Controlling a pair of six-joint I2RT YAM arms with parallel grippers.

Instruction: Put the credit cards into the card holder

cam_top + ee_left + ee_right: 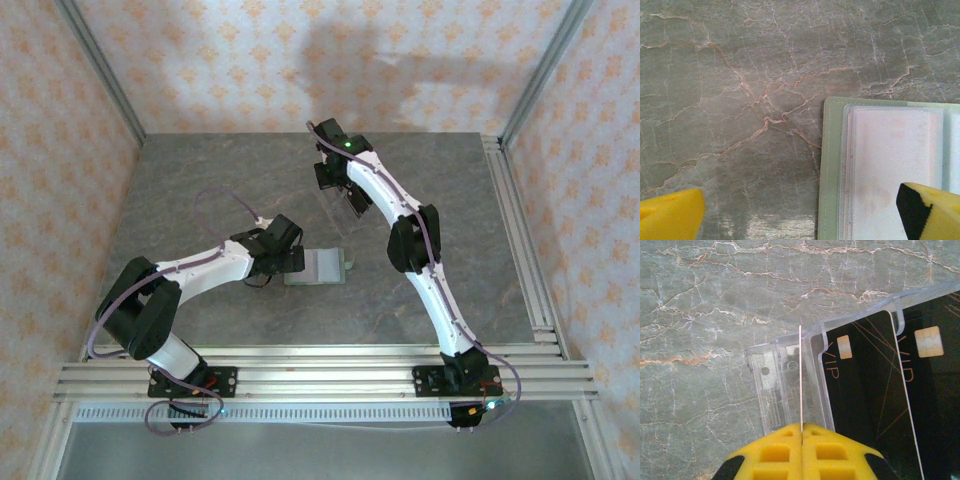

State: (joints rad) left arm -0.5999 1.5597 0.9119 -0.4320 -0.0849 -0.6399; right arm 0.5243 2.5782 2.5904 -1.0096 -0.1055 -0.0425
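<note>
my right gripper [801,432] is clamped together on a thin credit card [800,375], seen edge-on, standing upright in the clear stand [765,385] just beside two black credit cards [865,390]. my left gripper [800,220] stands wide apart, low over the counter [740,100], one finger above the green card holder [832,175], which lies open and flat between my arms.

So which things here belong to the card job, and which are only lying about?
Job: green card holder, thin card in the shut right claw, black VIP cards, probably.
Only there: clear stand, marble table.
</note>
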